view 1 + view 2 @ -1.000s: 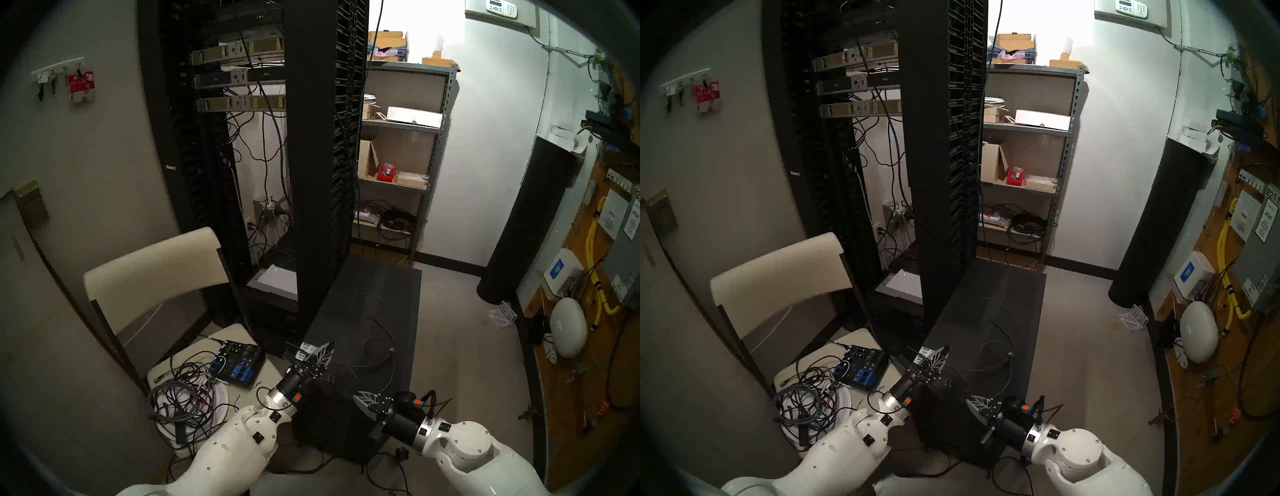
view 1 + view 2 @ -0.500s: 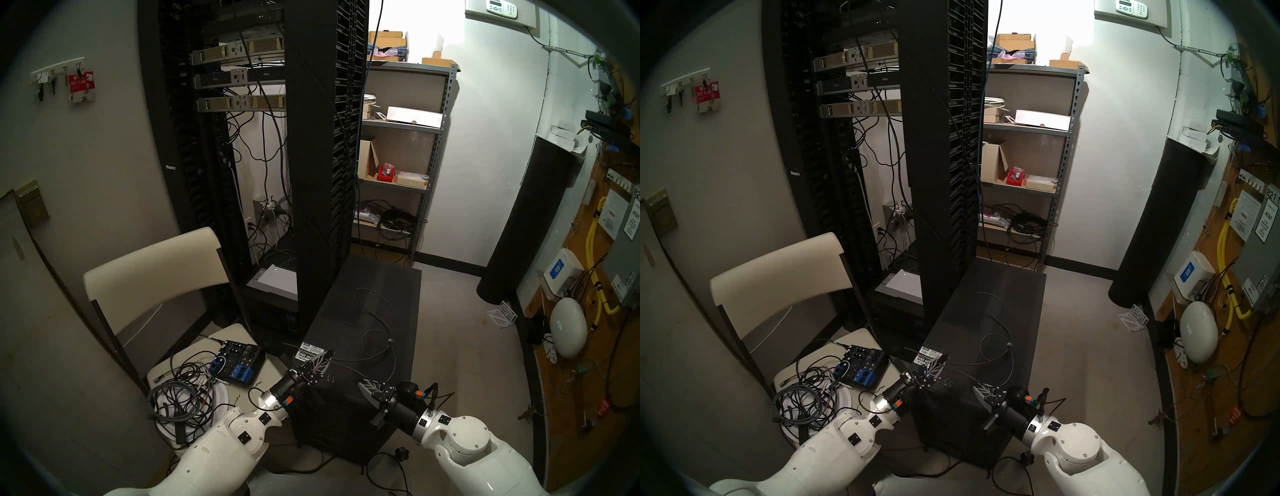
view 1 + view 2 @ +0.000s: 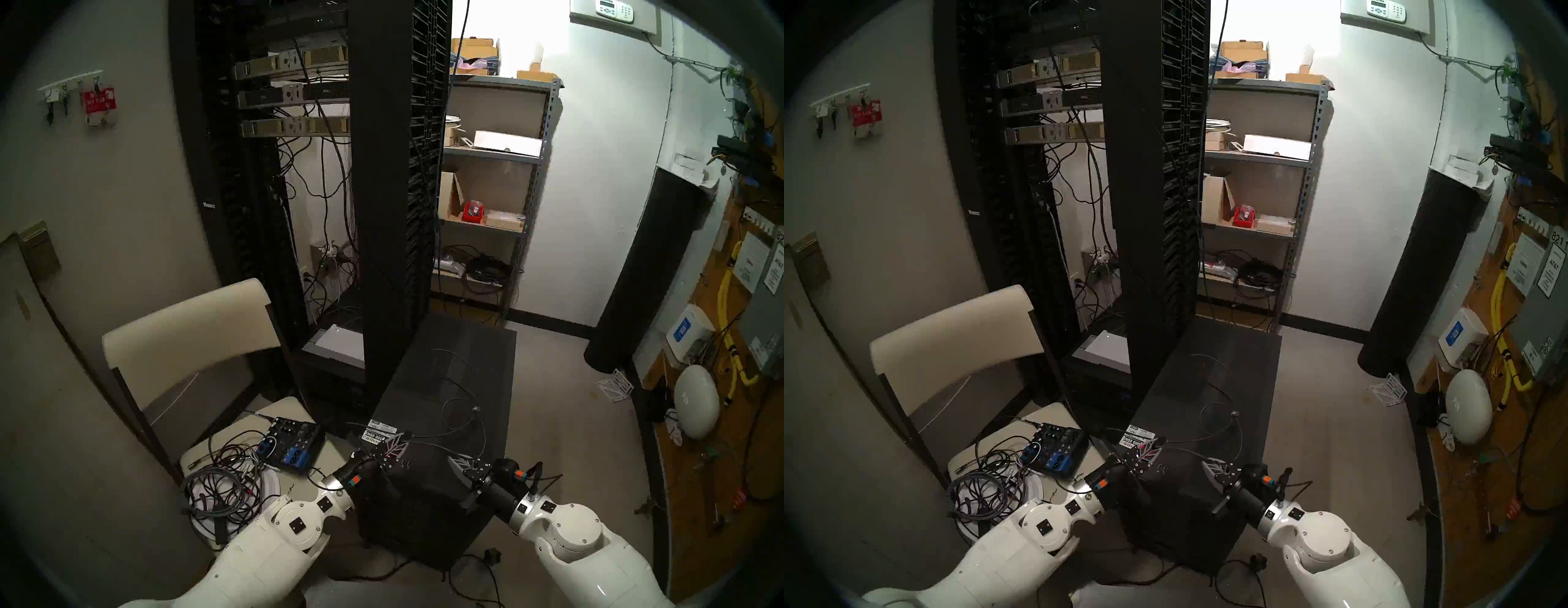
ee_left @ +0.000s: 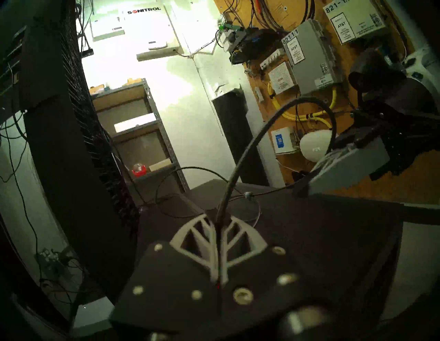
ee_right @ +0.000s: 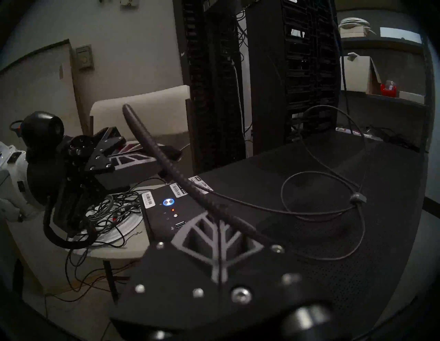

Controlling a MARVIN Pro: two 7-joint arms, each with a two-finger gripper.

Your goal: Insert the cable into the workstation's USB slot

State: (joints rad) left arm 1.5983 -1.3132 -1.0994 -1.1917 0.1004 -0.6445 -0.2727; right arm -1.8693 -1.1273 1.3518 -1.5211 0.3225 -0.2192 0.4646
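A server and telecom closet: a tall black server rack (image 3: 322,170) with mounted units and hanging cables, grey metal shelving (image 3: 500,191) of boxes and coiled wire, AT&T utility boxes (image 4: 309,54) on a plywood backboard (image 3: 721,424), a Sonitrol alarm panel (image 4: 133,26)

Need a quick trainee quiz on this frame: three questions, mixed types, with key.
1. The cable is gripped by: A) the left gripper only; B) the right gripper only; C) both.
2. True or false: the cable's loose loops lie on top of the workstation.
3. Fill in: the round button on the workstation glows ____.

Key: 1 C; 2 true; 3 blue.
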